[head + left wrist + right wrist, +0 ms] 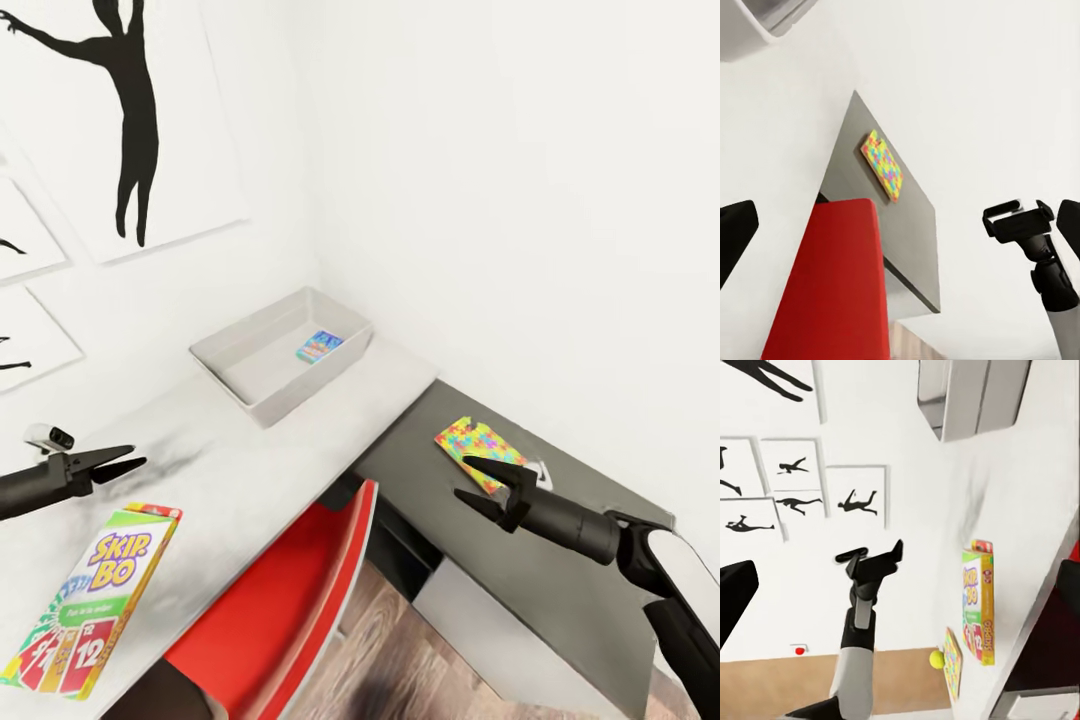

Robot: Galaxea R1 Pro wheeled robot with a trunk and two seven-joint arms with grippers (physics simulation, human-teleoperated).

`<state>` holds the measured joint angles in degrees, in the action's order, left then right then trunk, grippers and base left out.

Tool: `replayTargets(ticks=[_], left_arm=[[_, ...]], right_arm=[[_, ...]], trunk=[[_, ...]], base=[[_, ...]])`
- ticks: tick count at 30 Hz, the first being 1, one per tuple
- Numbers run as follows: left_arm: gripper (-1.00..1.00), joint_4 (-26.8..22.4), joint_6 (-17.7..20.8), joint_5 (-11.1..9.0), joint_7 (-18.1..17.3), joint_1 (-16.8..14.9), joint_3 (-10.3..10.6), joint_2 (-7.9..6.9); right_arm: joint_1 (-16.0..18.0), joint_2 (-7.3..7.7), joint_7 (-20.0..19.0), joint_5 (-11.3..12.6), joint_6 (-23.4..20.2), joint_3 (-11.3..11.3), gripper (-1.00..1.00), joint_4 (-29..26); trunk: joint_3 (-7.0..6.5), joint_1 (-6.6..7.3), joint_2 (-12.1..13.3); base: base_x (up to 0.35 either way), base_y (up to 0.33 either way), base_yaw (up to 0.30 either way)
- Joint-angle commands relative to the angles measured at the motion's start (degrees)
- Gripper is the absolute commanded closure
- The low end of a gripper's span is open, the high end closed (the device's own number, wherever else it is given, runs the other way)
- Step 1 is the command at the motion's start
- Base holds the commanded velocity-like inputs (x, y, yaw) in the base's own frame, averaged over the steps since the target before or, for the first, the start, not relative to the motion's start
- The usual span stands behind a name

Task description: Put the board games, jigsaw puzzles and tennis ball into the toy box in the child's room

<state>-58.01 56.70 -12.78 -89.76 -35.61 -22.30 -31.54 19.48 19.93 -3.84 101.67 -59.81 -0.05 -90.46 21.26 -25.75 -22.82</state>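
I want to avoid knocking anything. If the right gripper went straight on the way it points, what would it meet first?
Probably the left gripper, ahead of the open right gripper; the gap between them is unclear.

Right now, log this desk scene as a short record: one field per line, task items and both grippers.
toy box: on the pale desk top, by the wall corner
in box: one small blue game box
Skip-Bo box: flat on the pale top, near edge
jigsaw puzzle: on the lower dark top
tennis ball: beside a second puzzle slab
left gripper: open, empty
right gripper: open, empty, over the puzzle
red chair: at the desk
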Motion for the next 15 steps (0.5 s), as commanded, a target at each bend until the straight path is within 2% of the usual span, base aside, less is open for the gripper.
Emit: replayTargets(ticks=[1,11,15], left_arm=[[-1.00,-0.2,0.6,0.0,-0.2,0.2,0.0,0.04],[-1.00,-2.3,0.6,0.1,-0.2,1.5,0.1,0.19],[-1.00,-2.6,0.5,0.1,-0.2,1.8,0.0,0.18]], right_arm=[[-0.3,0.00,-0.4,-0.7,-0.2,-0.1,-1.00,0.0],[-1.5,-0.25,-2.7,-5.7,-0.2,-0.1,-1.00,-0.1],[-1.5,-0.63,-4.2,-9.2,-0.2,-0.1,-1.00,-0.2]], trunk=[[0.01,-0.03,-0.1],[-0.79,-0.03,-0.1],[-1.11,-0.03,-0.1]], base=[[-0.034,0.000,-0.202],[-0.157,0.000,-0.202],[-0.039,0.000,-0.202]])
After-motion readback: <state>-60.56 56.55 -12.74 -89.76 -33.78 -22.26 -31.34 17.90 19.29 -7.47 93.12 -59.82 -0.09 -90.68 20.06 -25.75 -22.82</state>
